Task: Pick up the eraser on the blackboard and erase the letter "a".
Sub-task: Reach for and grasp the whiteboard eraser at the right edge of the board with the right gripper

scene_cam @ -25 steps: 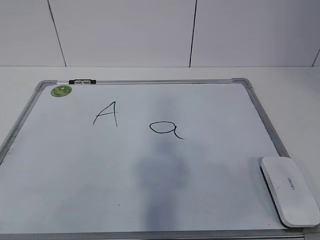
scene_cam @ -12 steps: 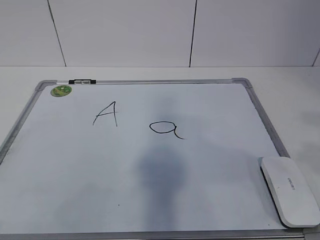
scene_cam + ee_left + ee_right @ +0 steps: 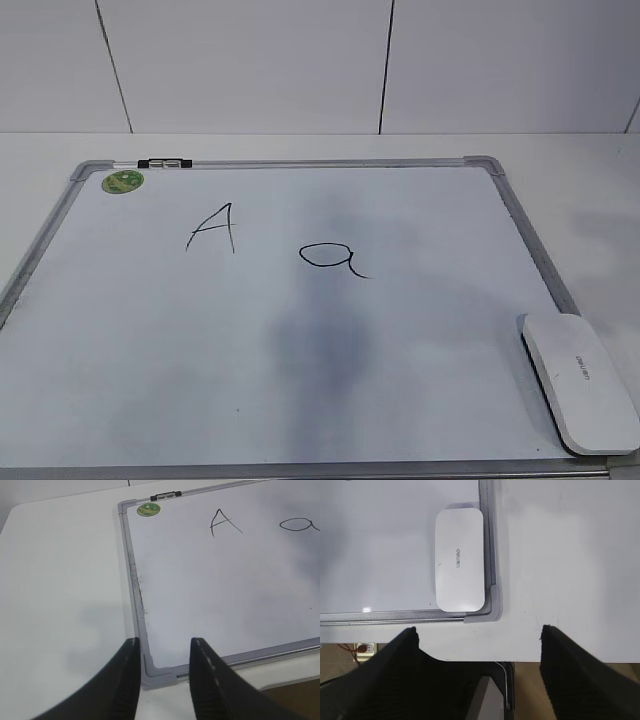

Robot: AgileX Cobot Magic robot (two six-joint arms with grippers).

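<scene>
The blackboard (image 3: 300, 462) lay flat on the white worktop (image 3: 580, 170), a round green sticker (image 3: 123, 181) in its corner at ten o'clock and a small black-and-silver clip (image 3: 165, 162) on the frame just beside it. The eraser (image 3: 580, 380) rested at the board's four o'clock corner, lettered face up, its outer edge overlapping the frame. The letter "a" (image 3: 332, 258) sat near the board's centre, intact, with the capital "A" (image 3: 212, 228) at its nine o'clock, apart from it.

No arm appeared in the exterior view. In the left wrist view, the left end effector (image 3: 162, 645) hung over the board's near-left corner with its fingers moderately apart, holding nothing. In the right wrist view, the right end effector (image 3: 479, 632) stood spread wide and empty, the eraser at its twelve o'clock, well apart from both fingers.
</scene>
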